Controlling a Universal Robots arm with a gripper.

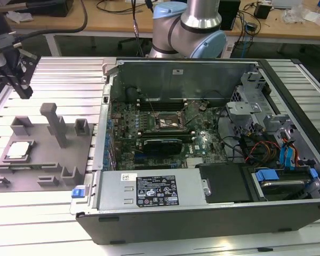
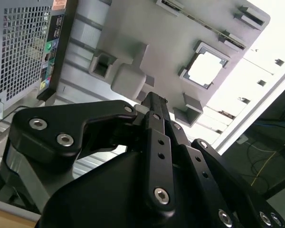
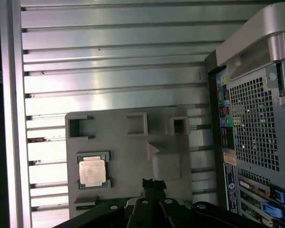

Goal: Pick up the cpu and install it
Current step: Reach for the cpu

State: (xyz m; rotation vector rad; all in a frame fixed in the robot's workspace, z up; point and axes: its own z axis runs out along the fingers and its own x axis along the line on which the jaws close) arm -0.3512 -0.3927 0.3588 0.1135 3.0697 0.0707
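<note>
The grey fixture plate (image 1: 38, 137) lies flat on the ribbed metal table (image 1: 69, 69), with its edge towards the exterior view's right just beside the wall of the open computer case (image 1: 176, 74). Bare table runs along the plate's other sides. A tall post (image 1: 56, 125) and several low blocks stand on the plate. The cpu (image 1: 18, 150) lies flat, metal top up, in a framed nest near the plate's edge at the exterior view's left, well apart from the post. The space above it is open.

Inside the case the socket (image 1: 168, 122) sits on the motherboard (image 1: 202, 144), hemmed in by the case walls and by cables at the exterior view's right.

The gripper (image 1: 24, 92) hangs above the plate, apart from the cpu and touching nothing. In both wrist views its fingertips (image 3: 150, 183) meet in a narrow black point — jaws closed, with nothing between them — and the cpu sits off to one side of that point.
</note>
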